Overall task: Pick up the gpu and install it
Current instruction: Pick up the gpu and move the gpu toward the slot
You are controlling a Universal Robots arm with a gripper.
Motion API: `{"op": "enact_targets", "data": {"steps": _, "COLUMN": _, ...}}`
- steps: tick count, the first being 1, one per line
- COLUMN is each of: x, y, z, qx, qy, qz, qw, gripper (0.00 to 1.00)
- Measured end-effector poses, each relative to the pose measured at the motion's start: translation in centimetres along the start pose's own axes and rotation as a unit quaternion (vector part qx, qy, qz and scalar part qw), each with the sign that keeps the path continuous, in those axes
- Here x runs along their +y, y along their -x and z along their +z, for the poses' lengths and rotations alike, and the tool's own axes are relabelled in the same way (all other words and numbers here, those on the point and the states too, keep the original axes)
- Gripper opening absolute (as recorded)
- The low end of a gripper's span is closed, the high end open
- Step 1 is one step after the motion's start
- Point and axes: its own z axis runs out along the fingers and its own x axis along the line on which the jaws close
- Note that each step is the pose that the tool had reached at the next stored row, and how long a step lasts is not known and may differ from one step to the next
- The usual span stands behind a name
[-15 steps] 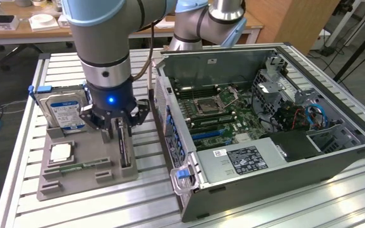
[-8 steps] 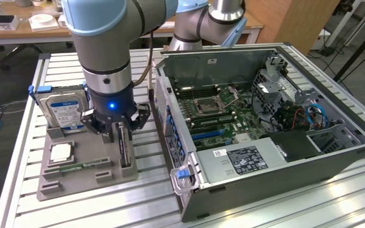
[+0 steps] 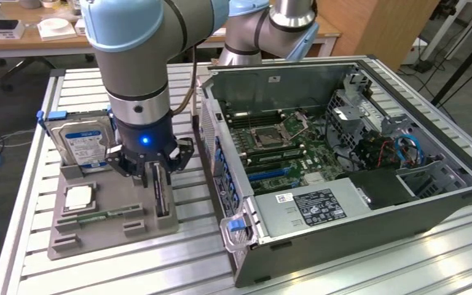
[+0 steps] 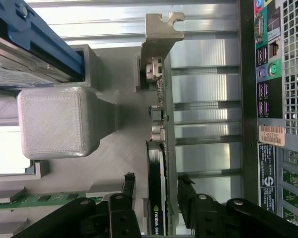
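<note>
We find the gpu [image 4: 159, 148] standing on edge in its slot of the gray holder tray [image 3: 96, 243], beside the open computer case [image 3: 432, 203]. Our gripper [image 3: 155, 178] straddles it with jaws spread, one finger facing each flat side and neither pinching.

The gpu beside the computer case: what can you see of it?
The gpu is a thin flat card standing on its long edge in the grey holder tray, beside the open computer case. It has a black face bearing a small label and a silver metal bracket at one end. The open gripper straddles it, a finger on each side, not yet clamped.
</note>
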Motion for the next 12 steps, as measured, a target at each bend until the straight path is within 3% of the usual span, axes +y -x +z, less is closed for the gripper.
{"op": "enact_targets", "data": {"steps": 5, "x": 0.00, "y": 0.00, "z": 0.00, "qx": 0.0000, "qy": 0.0000, "qz": 0.000, "qw": 1.0000, "gripper": 0.46}}
{"op": "enact_targets", "data": {"steps": 6, "x": 0.00, "y": 0.00, "z": 0.00, "qx": 0.0000, "qy": 0.0000, "qz": 0.000, "qw": 1.0000, "gripper": 0.39}}
{"op": "enact_targets", "data": {"steps": 12, "x": 0.00, "y": 0.00, "z": 0.00, "qx": 0.0000, "qy": 0.0000, "qz": 0.000, "qw": 1.0000, "gripper": 0.30}}
